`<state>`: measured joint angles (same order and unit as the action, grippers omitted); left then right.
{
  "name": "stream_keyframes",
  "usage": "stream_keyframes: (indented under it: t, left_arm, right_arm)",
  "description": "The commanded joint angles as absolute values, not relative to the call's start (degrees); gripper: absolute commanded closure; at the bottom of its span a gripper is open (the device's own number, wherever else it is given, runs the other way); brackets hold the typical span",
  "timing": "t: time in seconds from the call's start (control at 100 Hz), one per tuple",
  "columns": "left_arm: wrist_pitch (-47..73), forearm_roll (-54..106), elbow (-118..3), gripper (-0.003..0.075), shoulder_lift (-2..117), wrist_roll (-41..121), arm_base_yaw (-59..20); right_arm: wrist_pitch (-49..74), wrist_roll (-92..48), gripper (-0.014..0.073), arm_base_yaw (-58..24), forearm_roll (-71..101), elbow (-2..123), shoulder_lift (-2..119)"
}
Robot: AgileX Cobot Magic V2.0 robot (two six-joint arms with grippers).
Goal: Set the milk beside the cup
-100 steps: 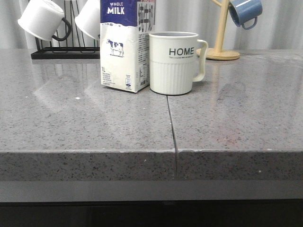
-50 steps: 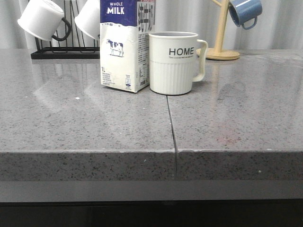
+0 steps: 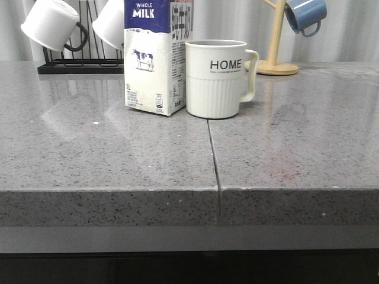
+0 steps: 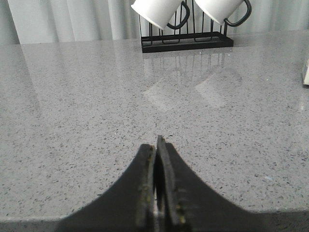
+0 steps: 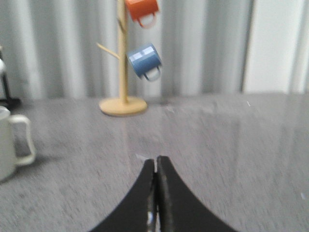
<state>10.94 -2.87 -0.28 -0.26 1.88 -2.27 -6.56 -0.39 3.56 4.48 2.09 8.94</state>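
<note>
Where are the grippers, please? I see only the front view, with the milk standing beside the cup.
Observer: The left gripper hovers shut over bare counter, away from the milk.
Operator: And the right one, please?
Observer: The right gripper is shut too, holding nothing, with the cup off to its side.
Operator: Does anything hang above the blue mug?
Observer: Yes, an orange mug hangs higher on the same wooden tree.

The milk (image 3: 153, 59) ran past the front view's top edge; the cup (image 5: 12, 142) was blurred and edge-cropped in the right wrist view.
</note>
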Motion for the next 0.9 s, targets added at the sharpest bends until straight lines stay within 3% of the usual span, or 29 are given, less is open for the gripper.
stream_keyframes:
  t: [0.0, 0.21, 0.89]
  left_arm:
    - [6.70, -2.88, 2.30, 0.0741, -2.05, 1.84, -2.06]
    - [6.70, -2.88, 2.30, 0.0741, -2.05, 1.84, -2.06]
    - [6.70, -2.88, 2.30, 0.0741, -1.94, 1.84, -2.06]
  right_arm:
    - [-6.64, 0.00, 0.0652, 5.06, 4.45, 2.16, 6.97]
    - [1.40, 0.00, 0.0652, 5.28, 4.30, -1.05, -1.94]
    - [3.55, 0.00, 0.0652, 5.42, 2.86, -1.10, -1.62]
